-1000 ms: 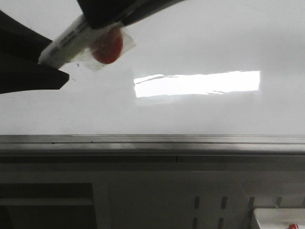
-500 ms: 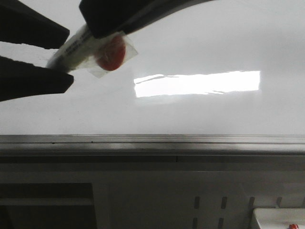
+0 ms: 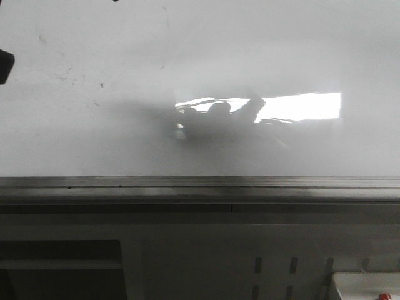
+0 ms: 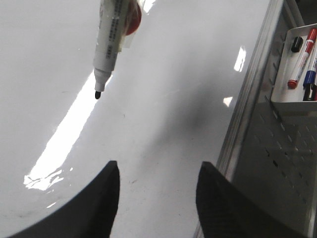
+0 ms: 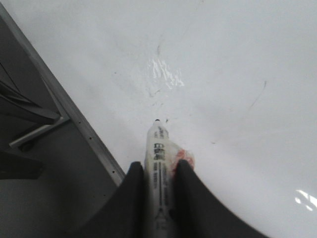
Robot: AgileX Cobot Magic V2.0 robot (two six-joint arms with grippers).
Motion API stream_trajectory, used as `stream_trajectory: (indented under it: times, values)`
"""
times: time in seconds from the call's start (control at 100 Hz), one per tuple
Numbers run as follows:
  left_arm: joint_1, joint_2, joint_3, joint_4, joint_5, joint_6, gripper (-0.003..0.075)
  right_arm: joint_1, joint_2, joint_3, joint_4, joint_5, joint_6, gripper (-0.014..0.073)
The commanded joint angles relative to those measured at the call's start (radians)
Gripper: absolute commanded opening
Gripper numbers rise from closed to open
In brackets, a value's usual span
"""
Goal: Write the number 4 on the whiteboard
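The whiteboard [image 3: 250,56] is glossy white with a bright glare [image 3: 300,106] and a grey edge rail [image 3: 200,183]. No number 4 shows on it, only faint specks and thin smudges. My right gripper [image 5: 158,166] is shut on a white marker [image 5: 157,144] with red tape. The marker's uncapped black tip points at the board close to the rail [image 5: 74,119]. My left gripper [image 4: 158,166] is open and empty over the board [image 4: 173,74]. The marker [image 4: 110,39] hangs ahead of it, tip just off the surface. Neither gripper shows clearly in the front view.
A white holder [image 4: 297,74] with several markers hangs on the perforated panel beyond the rail [image 4: 247,104]. A dark shadow [image 3: 212,122] lies across the glare. A dark sliver [image 3: 5,67] shows at the left edge of the front view.
Both grippers and the marker have moved out of the front view. A shadow now falls over the left part of the glare.
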State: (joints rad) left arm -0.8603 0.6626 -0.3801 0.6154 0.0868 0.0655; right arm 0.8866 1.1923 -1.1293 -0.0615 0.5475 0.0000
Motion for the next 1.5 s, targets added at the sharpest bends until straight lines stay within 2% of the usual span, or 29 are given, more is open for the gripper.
stream_trajectory:
  times: [0.0,0.13,0.25,0.44,0.73,1.05,1.49]
  values:
    - [0.014,-0.010,-0.031,-0.057,-0.033,-0.010,0.0333,-0.006,0.017,-0.066,-0.057,-0.037,-0.010,-0.0064]
    - [0.095,-0.010,-0.031,-0.146,-0.046,-0.010,0.0333,-0.006,0.074,-0.120,-0.090,-0.007,-0.010,-0.0064]
    - [0.184,-0.010,-0.031,-0.211,-0.117,-0.010,0.0333,-0.017,0.130,-0.172,-0.112,0.025,-0.010,-0.0064]
    - [0.262,-0.010,-0.031,-0.232,-0.207,-0.010,0.0333,-0.040,0.190,-0.210,-0.140,0.038,-0.010,-0.0064]
    - [0.275,-0.010,-0.031,-0.232,-0.208,-0.010,0.0333,-0.033,0.259,-0.210,-0.144,0.088,-0.010,-0.0064]
    - [0.275,-0.010,-0.031,-0.232,-0.208,-0.010,0.0333,0.027,0.305,-0.203,-0.130,0.119,0.000,-0.0064]
    - [0.275,-0.010,-0.031,-0.231,-0.208,-0.010,0.0333,-0.083,0.226,-0.186,-0.141,0.315,0.007,-0.0064]
